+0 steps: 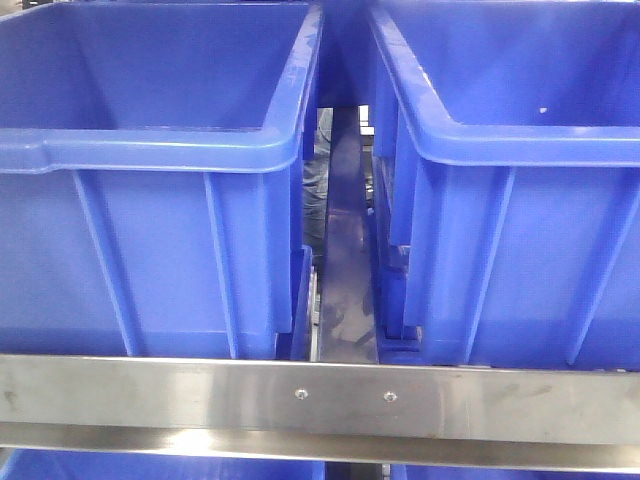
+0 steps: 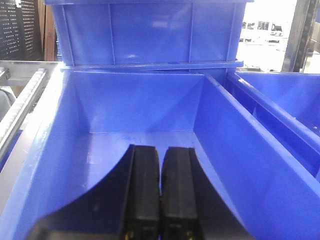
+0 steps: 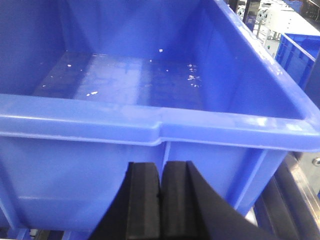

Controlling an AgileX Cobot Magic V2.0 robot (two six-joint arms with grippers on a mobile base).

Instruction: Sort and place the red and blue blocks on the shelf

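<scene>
Progress: no red or blue block showed in any of the 3 views, so I could not tell whether either was placed; judged late or between steps, since both hands carried nothing.
Blocks: 0 red, 0 blue visible; location unknown, neither bin floor that was seen held one.
Left hand (image 2: 160, 195): pads pressed together, clenched on nothing, poised over the open left-wrist bin (image 2: 55, 165), above its bare floor.
Right hand (image 3: 160, 200): pads closed flat against each other, nothing between them, just outside the front wall of the right-wrist bin (image 3: 160, 127), below its rim.
Right-wrist bin floor: only pale specks and glare, no cube.
Shelf (image 1: 320, 398): brushed-steel rail across the bottom of the front view, 2 small screws near its middle.
Bins, front view: 2 large deep-blue bins on the rail, left bin (image 1: 150, 150) and right bin (image 1: 520, 140), well apart with a dark gap between; tops of more blue bins peeked below the rail, count unclear.
Bins, left wrist view: 1 bin under the hand, 1 stacked behind it, 1 to the side.
Left to do: judged from these views alone, confirm where both cubes sat; if unplaced, fetch and drop each into its own bin.
Worktop: not in view.
</scene>
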